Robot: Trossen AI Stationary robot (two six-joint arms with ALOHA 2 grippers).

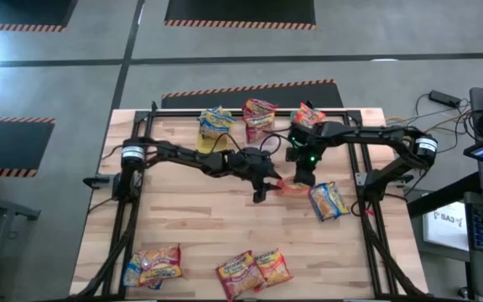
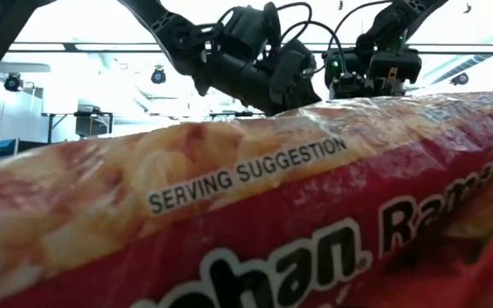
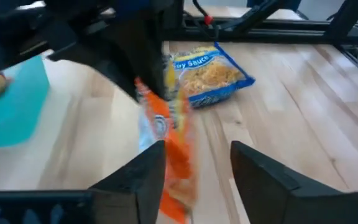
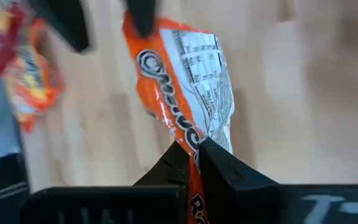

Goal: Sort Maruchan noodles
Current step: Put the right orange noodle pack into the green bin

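Note:
An orange noodle packet (image 1: pixel 291 186) is at the table's middle, between my two grippers. My right gripper (image 4: pixel 194 148) comes from the right and is shut on it. My left gripper (image 3: pixel 197 163) comes from the left and stands open, its fingers on either side of the packet's other end (image 3: pixel 174 163). A blue-and-yellow packet (image 1: pixel 329 201) lies flat just right of them. Three packets (image 1: pixel 259 117) lie along the far edge and several more (image 1: pixel 250 270) lie near the front edge. My right gripper pinches one crumpled end of the orange packet (image 4: pixel 199 134) between its two fingers, slanting down from above. The packet runs on away from the fingers, turned on edge, toward my left gripper. My left gripper: whether its finger (image 3: pixel 149 169) touches the packet beside it, I cannot tell.
A red packet (image 2: pixel 229 214) lies right in front of the low camera and fills that view. Dark frame rails (image 1: pixel 366 180) run along the table's sides. Bare wood (image 1: pixel 199 218) lies between the grippers and the front packets.

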